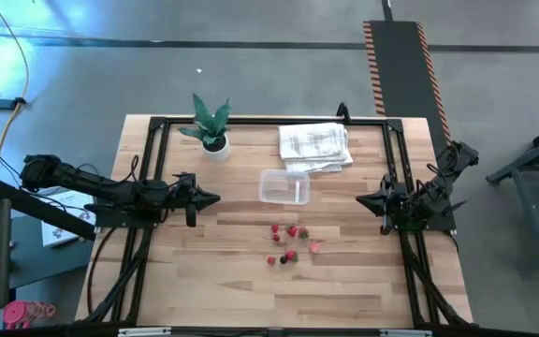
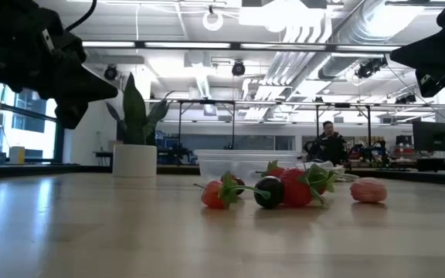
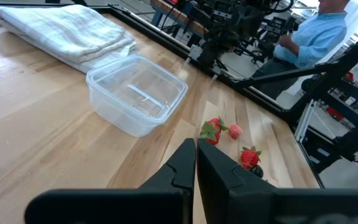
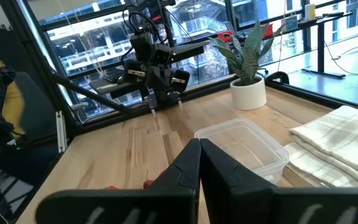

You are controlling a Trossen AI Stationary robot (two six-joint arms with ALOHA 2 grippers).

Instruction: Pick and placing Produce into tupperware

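Berries [image 1: 290,243] loose lower centre, tupperware [image 1: 284,186] empty mid-frame. I see left gripper [image 1: 211,198] and right gripper [image 1: 363,198] closed, holding nothing, parked apart, workspace unobstructed.

Empty clear tupperware [image 1: 284,186], red produce [image 1: 291,243] scattered nearby.

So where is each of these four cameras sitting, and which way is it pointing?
High view: overhead, straight down; left gripper, right gripper, tupperware, produce.
Low view: table height, looking across past the produce into the room; arms enter at the top corners.
Left wrist view: on the left arm, facing the tupperware; own gripper shut.
Right wrist view: on the right arm, facing the potted plant; own gripper shut.
Both wrist views share the tupperware.
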